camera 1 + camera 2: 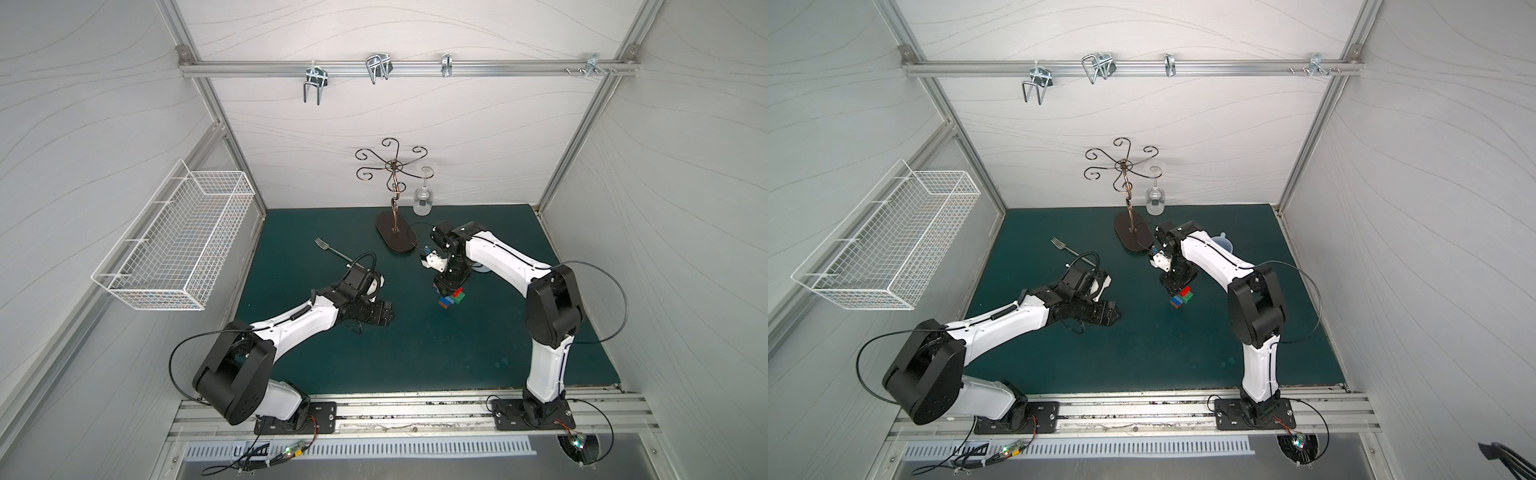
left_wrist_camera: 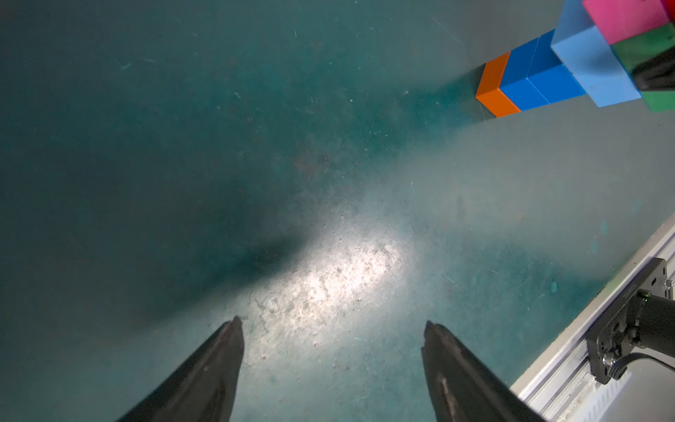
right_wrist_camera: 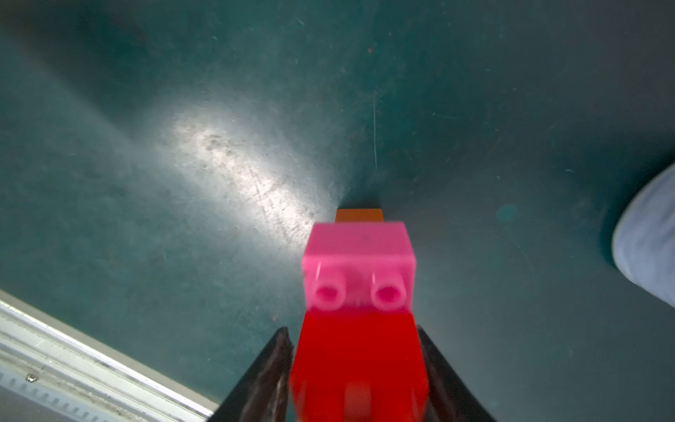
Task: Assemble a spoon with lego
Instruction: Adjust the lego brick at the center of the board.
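Observation:
The spoon [image 1: 451,300] [image 1: 1181,296] stands on end on the green mat, right of the middle in both top views. Its orange tip [image 2: 493,87] rests on the mat, with blue, light blue, green and pink bricks above. My right gripper [image 1: 446,286] [image 3: 350,329] comes down on its top, one finger on each side of the red brick [image 3: 359,365] above the pink one [image 3: 359,263]. No clear gap shows there, and I cannot see whether they press. My left gripper [image 2: 332,319] [image 1: 388,318] is open and empty, low over bare mat to the spoon's left.
A metal fork [image 1: 332,251] lies behind the left arm. A wire glass rack [image 1: 395,232] with a hanging wine glass [image 1: 424,199] stands at the back. A pale blue cup [image 1: 1223,241] sits behind the right arm. A white wire basket [image 1: 174,241] hangs on the left wall.

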